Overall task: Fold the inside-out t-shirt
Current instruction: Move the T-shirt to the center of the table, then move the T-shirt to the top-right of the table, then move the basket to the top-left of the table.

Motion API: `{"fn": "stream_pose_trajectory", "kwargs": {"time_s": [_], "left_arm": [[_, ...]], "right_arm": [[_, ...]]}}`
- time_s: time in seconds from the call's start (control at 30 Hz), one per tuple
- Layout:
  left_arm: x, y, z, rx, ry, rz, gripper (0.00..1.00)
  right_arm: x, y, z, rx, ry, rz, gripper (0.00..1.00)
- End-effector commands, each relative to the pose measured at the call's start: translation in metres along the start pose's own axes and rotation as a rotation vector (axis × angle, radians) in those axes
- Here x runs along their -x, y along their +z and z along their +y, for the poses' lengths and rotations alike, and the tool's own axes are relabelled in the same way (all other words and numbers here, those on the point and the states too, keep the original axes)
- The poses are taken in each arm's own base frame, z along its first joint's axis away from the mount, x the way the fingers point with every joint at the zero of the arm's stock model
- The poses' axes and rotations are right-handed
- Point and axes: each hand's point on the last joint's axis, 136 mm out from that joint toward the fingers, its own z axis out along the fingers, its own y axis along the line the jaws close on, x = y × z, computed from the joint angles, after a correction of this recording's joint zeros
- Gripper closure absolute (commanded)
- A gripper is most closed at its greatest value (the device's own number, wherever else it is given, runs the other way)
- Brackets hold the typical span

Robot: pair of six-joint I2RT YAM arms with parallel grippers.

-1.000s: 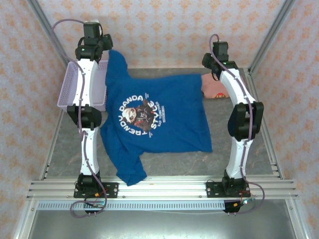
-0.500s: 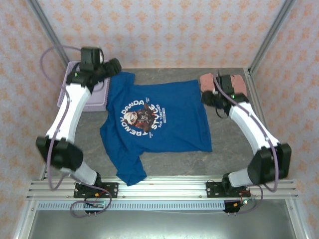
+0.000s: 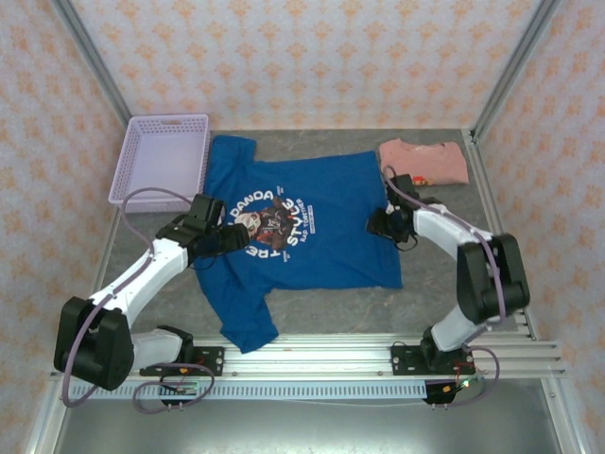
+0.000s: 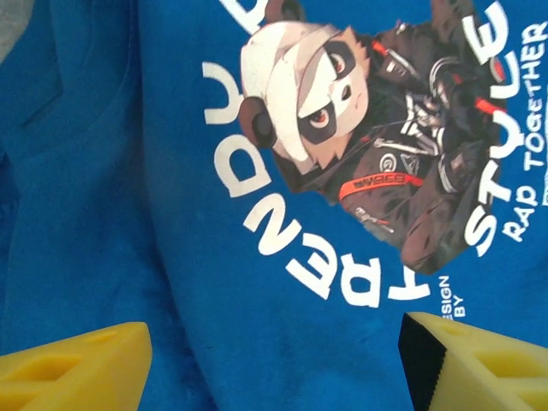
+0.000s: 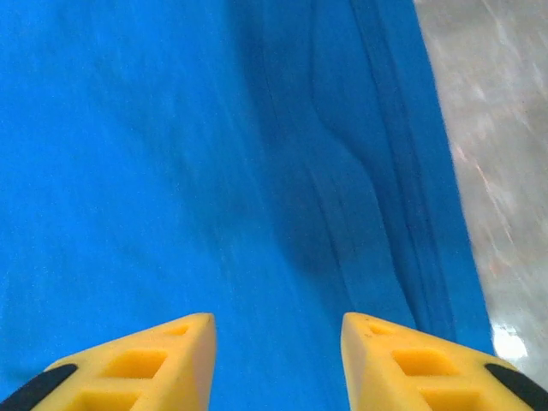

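Lying flat on the grey table [image 3: 454,293], the royal-blue t-shirt [image 3: 326,251] shows its panda graphic [image 3: 269,219] upward. The left gripper [image 3: 227,236] is over the graphic, fingers spread wide, empty. The right gripper [image 3: 376,223] is over the hem, fingers parted, empty.

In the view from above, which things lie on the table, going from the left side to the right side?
From the left: lavender basket → blue t-shirt → folded pink shirt.
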Motion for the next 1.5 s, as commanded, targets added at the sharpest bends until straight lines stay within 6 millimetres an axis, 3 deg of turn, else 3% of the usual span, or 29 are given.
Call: {"fn": "stream_pose_trajectory", "kwargs": {"time_s": [0.0,0.17,0.4,0.57,0.77,0.9,0.97,1.07,1.2,1.3,1.47], "left_arm": [[-0.001,0.016,0.001,0.005,0.017,0.012,0.22],[0.0,0.04,-0.003,0.008,0.034,0.058,0.22],[0.014,0.08,-0.015,0.016,0.036,0.102,0.22],[0.038,0.097,-0.022,0.053,0.053,0.099,0.22],[0.079,0.066,-0.039,0.037,0.093,-0.019,0.22],[0.115,0.042,-0.049,0.023,0.092,-0.168,0.21],[0.133,0.044,-0.049,0.035,0.077,-0.198,0.21],[0.158,0.063,-0.039,0.087,0.04,-0.194,0.21],[0.188,0.091,-0.019,0.171,0.014,-0.192,0.21],[0.21,0.098,-0.004,0.203,-0.012,-0.208,0.21],[0.231,0.107,0.021,0.255,-0.029,-0.19,0.21]], "right_arm": [[0.011,0.019,-0.002,-0.037,0.004,0.0,0.61],[0.024,0.041,-0.026,-0.121,0.045,0.042,0.66],[0.06,0.051,-0.054,-0.206,0.099,0.048,0.69],[0.076,0.042,-0.033,-0.108,0.086,0.038,0.66],[0.111,-0.013,-0.017,-0.069,0.017,-0.165,0.54],[0.14,-0.023,-0.001,-0.009,0.004,-0.271,0.48],[0.156,-0.019,0.011,0.049,0.012,-0.311,0.47],[0.178,-0.009,0.026,0.109,0.051,-0.339,0.47],[0.205,0.009,0.032,0.127,0.081,-0.376,0.47],[0.219,0.024,0.038,0.143,0.079,-0.372,0.48],[0.231,0.054,0.026,0.095,0.112,-0.339,0.49]]}}
